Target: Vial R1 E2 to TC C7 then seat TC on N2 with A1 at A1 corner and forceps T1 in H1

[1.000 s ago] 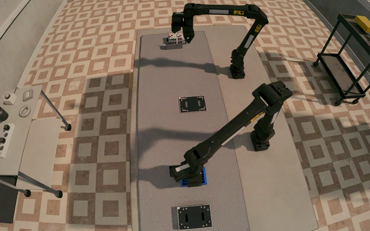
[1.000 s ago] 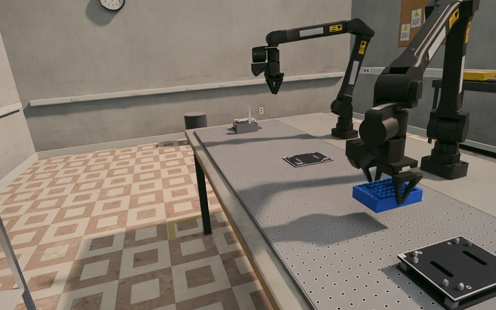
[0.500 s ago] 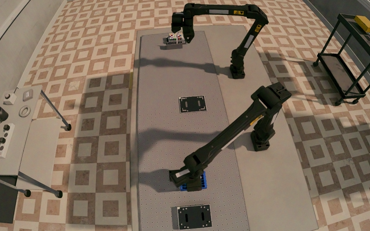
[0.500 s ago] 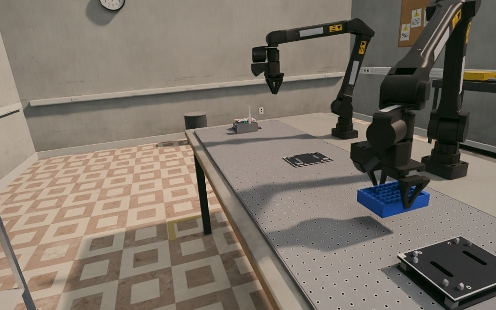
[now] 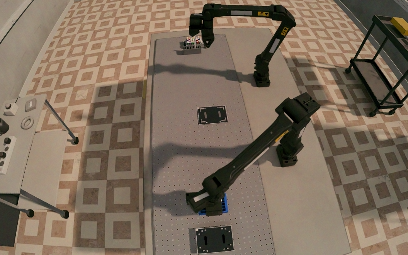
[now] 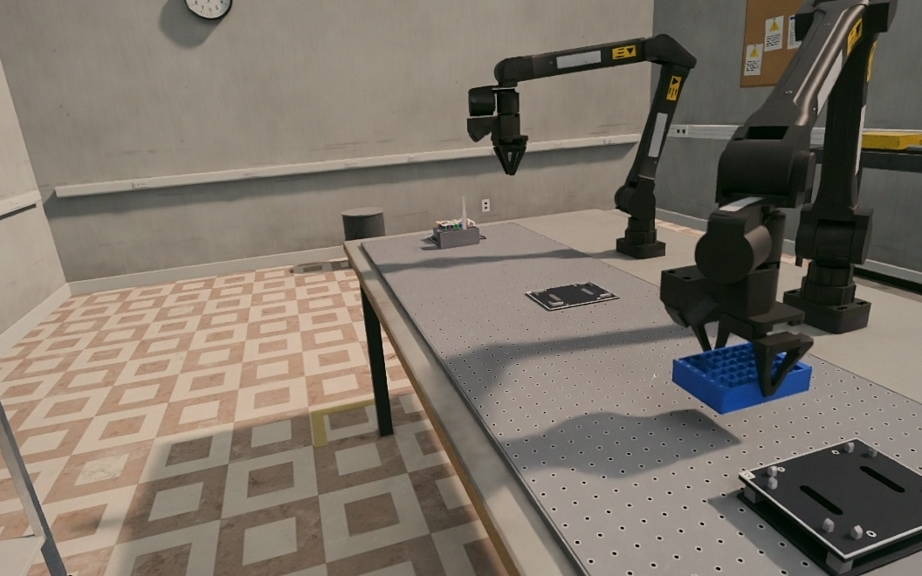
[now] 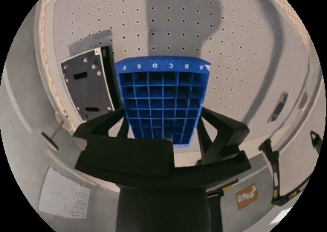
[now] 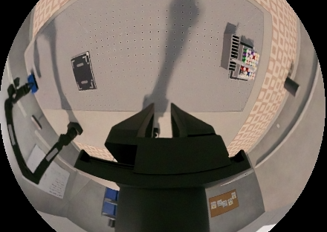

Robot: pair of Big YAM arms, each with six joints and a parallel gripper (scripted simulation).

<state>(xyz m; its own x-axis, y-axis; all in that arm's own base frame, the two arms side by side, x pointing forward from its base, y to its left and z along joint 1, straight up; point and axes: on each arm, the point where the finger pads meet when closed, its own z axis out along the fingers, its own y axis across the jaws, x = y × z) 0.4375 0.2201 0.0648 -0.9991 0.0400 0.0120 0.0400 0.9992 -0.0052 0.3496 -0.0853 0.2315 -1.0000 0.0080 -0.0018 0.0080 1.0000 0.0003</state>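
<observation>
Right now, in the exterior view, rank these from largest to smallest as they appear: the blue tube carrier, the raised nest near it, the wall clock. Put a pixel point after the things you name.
1. Raised nest [image 5: 214, 239] [image 6: 836, 504] [image 7: 85, 87]
2. Blue tube carrier [image 5: 225, 207] [image 6: 729, 399] [image 7: 163, 62]
3. Wall clock [image 6: 208, 5], partly cut off

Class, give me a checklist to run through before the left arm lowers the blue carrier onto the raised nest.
1. Left claw shut on the tube carrier: ok.
2. Raised nest N2 has nothing seated between its locators: ok.
3. Carrier's A1 triangle turned the same way as N2's marked corner: ok.
4. Carrier over N2: not ok, it is off to one side.
5. Vial standing on the floor of C7: cannot tell, the claw crowds that end.
6. Both tips of the forceps in one holder slot: cannot tell, too small.
</observation>
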